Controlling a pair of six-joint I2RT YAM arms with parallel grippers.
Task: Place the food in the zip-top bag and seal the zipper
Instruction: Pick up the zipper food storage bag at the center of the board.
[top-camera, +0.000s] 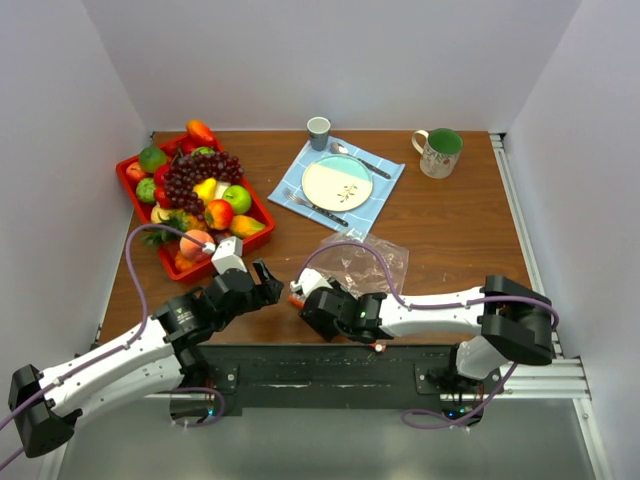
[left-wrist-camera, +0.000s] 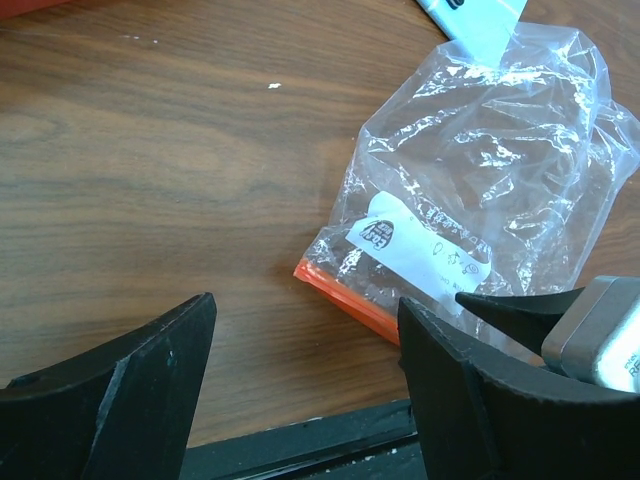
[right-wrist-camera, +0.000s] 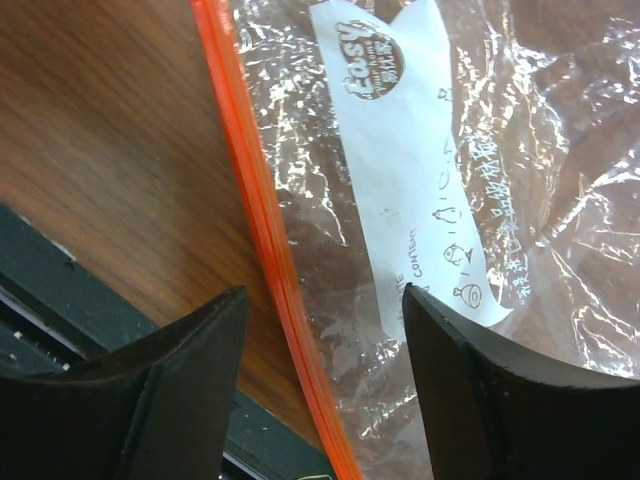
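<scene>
The clear zip-top bag (top-camera: 362, 262) lies flat and looks empty near the table's front edge. Its orange-red zipper (right-wrist-camera: 262, 250) and white label (right-wrist-camera: 410, 170) show in the right wrist view. My right gripper (top-camera: 299, 289) is open, its jaws straddling the zipper strip just above it. The bag also shows in the left wrist view (left-wrist-camera: 480, 160), with the zipper (left-wrist-camera: 345, 295) at its near edge. My left gripper (top-camera: 268, 280) is open and empty over bare wood, left of the bag. The food (top-camera: 200, 190) is heaped in a red tray (top-camera: 128, 168) at the back left.
A blue napkin (top-camera: 385, 180) carries a plate (top-camera: 337, 183), fork and spoon. A small cup (top-camera: 318, 131) and a green mug (top-camera: 439, 151) stand at the back. The black rail (top-camera: 330, 362) runs along the near edge.
</scene>
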